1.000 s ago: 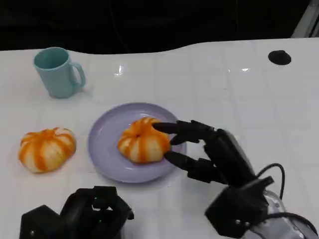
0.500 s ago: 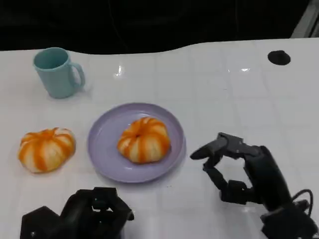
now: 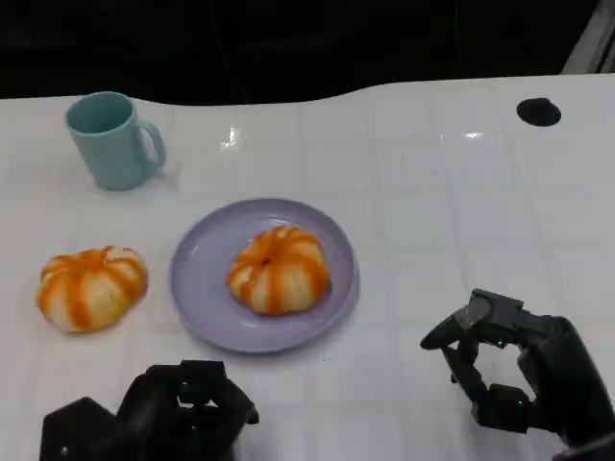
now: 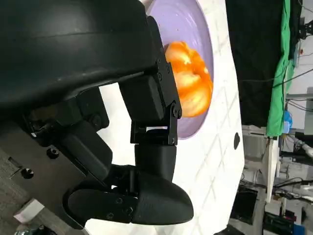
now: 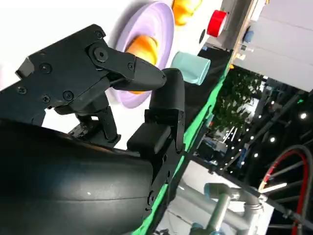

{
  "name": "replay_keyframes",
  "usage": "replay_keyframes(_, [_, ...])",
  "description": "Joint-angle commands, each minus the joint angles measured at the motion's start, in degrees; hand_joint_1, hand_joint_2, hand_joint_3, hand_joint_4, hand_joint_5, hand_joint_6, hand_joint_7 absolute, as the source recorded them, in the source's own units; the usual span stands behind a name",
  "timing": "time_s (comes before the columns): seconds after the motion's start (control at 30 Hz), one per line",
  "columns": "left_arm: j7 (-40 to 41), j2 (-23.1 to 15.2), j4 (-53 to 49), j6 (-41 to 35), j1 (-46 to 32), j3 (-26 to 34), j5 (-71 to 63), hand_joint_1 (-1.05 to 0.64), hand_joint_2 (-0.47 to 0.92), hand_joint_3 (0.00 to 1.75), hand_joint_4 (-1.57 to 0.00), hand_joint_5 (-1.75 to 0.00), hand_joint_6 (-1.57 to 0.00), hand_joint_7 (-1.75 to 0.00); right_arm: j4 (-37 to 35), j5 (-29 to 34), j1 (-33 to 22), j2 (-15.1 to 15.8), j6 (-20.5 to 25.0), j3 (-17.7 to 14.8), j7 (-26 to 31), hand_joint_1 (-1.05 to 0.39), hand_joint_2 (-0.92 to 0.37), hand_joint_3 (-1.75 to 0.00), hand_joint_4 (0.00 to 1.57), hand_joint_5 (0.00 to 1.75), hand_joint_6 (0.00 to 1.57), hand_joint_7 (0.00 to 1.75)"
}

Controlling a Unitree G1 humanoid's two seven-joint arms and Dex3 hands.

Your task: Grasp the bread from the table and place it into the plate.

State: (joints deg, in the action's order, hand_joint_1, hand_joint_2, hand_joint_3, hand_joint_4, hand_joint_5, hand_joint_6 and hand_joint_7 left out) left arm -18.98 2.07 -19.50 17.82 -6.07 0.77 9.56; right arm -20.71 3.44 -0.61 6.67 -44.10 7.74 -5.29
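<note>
From the head view I have one bread [image 3: 279, 270] sitting in the middle of the lilac plate [image 3: 202, 288] at frame centre, and a second bread [image 3: 90, 287] on the bare table [image 3: 432, 192] just left of the plate, apart from its rim. A teal mug [image 3: 110, 139] stands upper left, well clear of both; a small black disc [image 3: 538, 111] lies far upper right near the table's back edge. My right hand [image 3: 514, 370] is at lower right, off the plate, fingers curved with their tips together and holding nothing. Open white table lies between it and the plate rim. My left hand [image 3: 159, 418] sits at the lower left edge below the plate, fingers curled in; it looks empty, though the head view is dark there. Left wrist view adds the plated bread [image 4: 190, 81] past the fingers [image 4: 151, 98]. Right wrist view catches plate [image 5: 156, 34], mug [image 5: 190, 68] and a red object [image 5: 216, 23] beyond the table.
</note>
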Motion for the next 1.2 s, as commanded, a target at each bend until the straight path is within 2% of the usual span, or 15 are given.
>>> replay_keyframes(0.03, [-0.1, -0.6, -0.4, 0.5, 0.0, 0.4, 0.4, -1.05, 0.51, 0.73, -1.57, -1.23, -1.40, -0.81, 3.5, -3.1, -2.7, 0.4, 4.0, -0.9, -2.3, -0.43, -0.65, -0.82, 0.85, 1.73, 0.84, 1.33])
replay_keyframes(0.17, [0.3, -0.6, -0.2, 0.4, 0.0, 0.3, 0.1, -1.05, 0.51, 0.73, -1.57, -1.23, -1.40, -0.81, 7.3, -4.2, -5.4, -0.1, 7.7, -1.1, -3.2, -0.42, -0.64, -0.84, 0.88, 1.75, 0.84, 1.36])
replay_keyframes(0.53, [-0.7, -1.2, -0.9, 0.2, 0.5, 0.8, 1.2, -1.05, 0.52, 0.71, -1.57, -1.22, -1.41, -0.79, 9.8, -3.4, -8.6, -1.4, 9.8, -1.4, -2.4, -0.44, -0.63, -0.89, 0.88, 1.75, 0.80, 1.45])
replay_keyframes(0.73, [-1.1, -1.7, -1.6, 0.4, 0.7, 1.3, 1.5, -1.05, 0.55, 0.68, -1.57, -1.20, -1.41, -0.78, 7.2, -3.2, -8.2, -2.8, 8.0, -1.7, -2.4, -0.43, -0.63, -0.89, 0.89, 1.75, 0.79, 1.47])
replay_keyframes(1.2, [-0.4, -1.4, -2.9, 1.3, 1.5, 1.4, 0.6, -1.05, 0.56, 0.66, -1.57, -1.22, -1.41, -0.79, 3.7, -2.7, -6.7, -3.2, 5.8, -2.9, -2.7, -0.46, -0.64, -0.86, 0.90, 1.75, 0.81, 1.45])
